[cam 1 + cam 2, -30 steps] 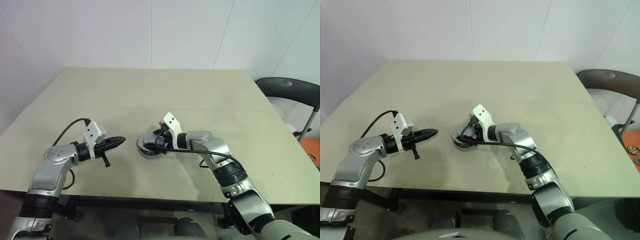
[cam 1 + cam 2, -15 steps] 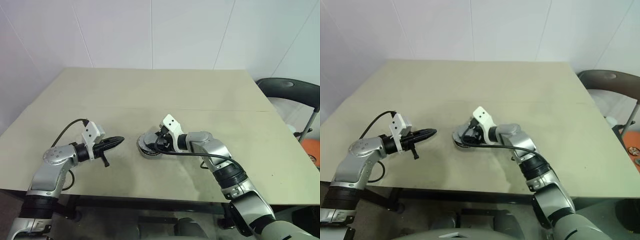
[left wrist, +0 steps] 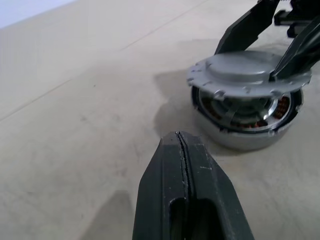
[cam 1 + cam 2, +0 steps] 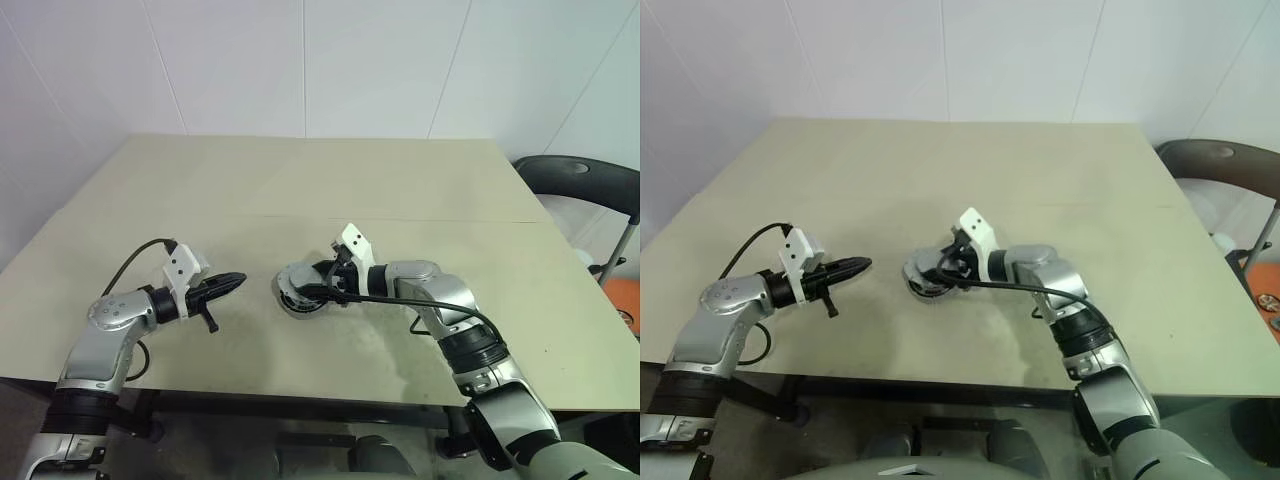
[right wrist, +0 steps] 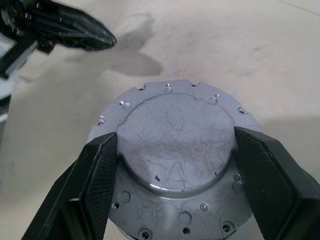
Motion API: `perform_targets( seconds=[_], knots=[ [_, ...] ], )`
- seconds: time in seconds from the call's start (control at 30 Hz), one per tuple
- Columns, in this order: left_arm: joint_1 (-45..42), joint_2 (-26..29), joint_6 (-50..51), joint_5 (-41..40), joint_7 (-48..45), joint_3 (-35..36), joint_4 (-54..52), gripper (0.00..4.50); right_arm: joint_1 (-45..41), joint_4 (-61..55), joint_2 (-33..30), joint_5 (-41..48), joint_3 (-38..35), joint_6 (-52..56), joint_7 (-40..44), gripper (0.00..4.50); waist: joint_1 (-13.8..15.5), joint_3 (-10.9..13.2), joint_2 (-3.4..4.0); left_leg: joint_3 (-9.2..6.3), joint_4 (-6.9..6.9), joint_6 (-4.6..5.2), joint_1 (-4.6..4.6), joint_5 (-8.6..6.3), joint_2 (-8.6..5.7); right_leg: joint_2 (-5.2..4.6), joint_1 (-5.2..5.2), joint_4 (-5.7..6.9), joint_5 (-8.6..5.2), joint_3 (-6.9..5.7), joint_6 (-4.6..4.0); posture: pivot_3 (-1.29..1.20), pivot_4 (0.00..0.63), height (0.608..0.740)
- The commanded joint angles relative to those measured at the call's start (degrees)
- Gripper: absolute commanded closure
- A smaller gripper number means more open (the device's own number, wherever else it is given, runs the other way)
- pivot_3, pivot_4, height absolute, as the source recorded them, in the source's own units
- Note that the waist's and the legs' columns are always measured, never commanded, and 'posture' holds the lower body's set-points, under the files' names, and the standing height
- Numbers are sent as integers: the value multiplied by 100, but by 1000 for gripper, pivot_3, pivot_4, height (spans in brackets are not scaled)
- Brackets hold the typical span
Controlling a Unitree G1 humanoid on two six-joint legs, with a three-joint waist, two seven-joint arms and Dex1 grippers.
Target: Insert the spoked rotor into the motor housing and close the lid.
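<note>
The table (image 4: pixel 420 180) is wide and bare, with open room on every side of the work; its near edge runs just below both arms, and a dark chair (image 4: pixel 585 185) stands off its right side, well clear. The motor housing (image 3: pixel 250 122) sits near the middle of the table, closer to the near edge than the far one. The lid (image 5: pixel 177 160) lies over it but is not down: from the left wrist a gap shows under the disc, with copper windings and silver metal visible inside. I cannot tell whether that silver is the spoked rotor, though it seems likely to be seated already. What looks left is pressing the lid flat.

The right tool (image 5: pixel 175 165) straddles the lid's raised centre, its fingers standing wide on either side; whether the pads touch the metal I cannot tell. The left tool (image 4: pixel 228 284) hangs just left of the housing, fingers pressed together, holding nothing, with free table between them.
</note>
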Motion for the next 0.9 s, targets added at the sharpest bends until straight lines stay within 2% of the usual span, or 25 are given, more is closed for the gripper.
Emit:
perform_targets(
  seconds=[0.03,0.57,0.9],
  knots=[
    [-94,-5,-191,32,-11,66,9,4500,-119,-120,-185,-296,222,-352,83,1330,-5,0,0,0,0,0,0,0,0,0,-1,-1,0,0,0,0,0,740],
    [-121,30,-148,139,2,4,-62,4500,26,-83,-449,-655,616,-423,427,1330,7,-1,-1,-1,-2,0,2,0,0,0,2,-3,0,0,0,0,0,740],
    [-149,9,-10,182,54,-42,-224,4500,36,218,-512,-1176,908,-570,96,1330,1,-3,-4,0,1,0,12,0,-1,-1,4,-6,-1,-1,-1,0,0,740]
  ],
)
